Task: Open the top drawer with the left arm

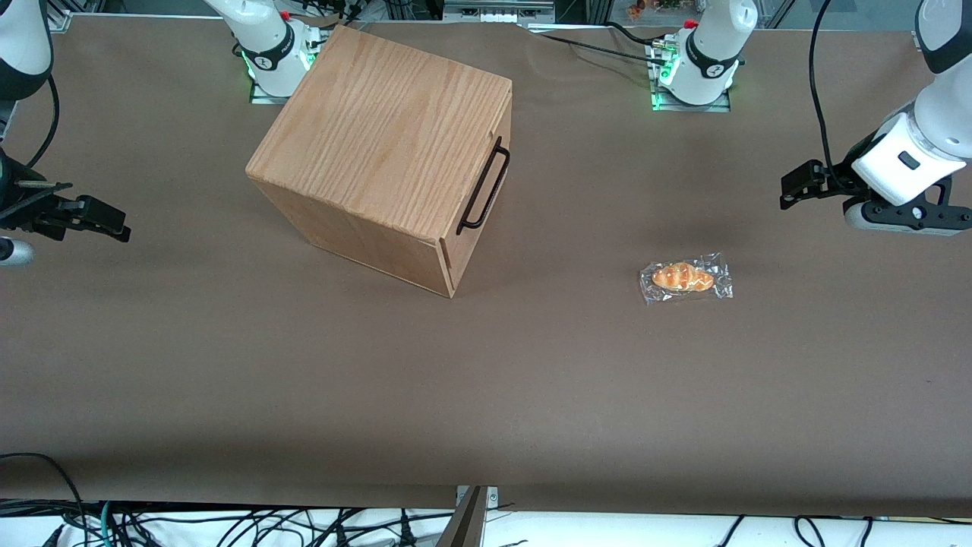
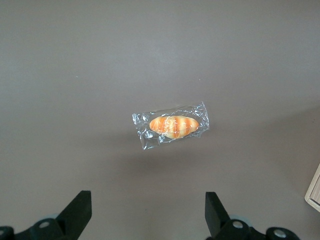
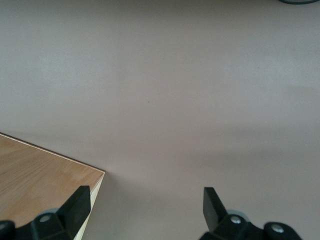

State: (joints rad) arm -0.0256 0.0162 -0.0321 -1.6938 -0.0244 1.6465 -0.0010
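My left arm's gripper (image 1: pixel 793 190) hangs wide open, empty, over a wrapped bun (image 2: pixel 173 126). The top drawer (image 1: pixel 486 190) is well off toward the parked arm's end; its black bar handle (image 1: pixel 484 189) faces my gripper, drawer unopened.

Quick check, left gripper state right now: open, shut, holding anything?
Left gripper: open and empty, hovering above the table toward the working arm's end, over the wrapped bread, well clear of the top drawer's handle.
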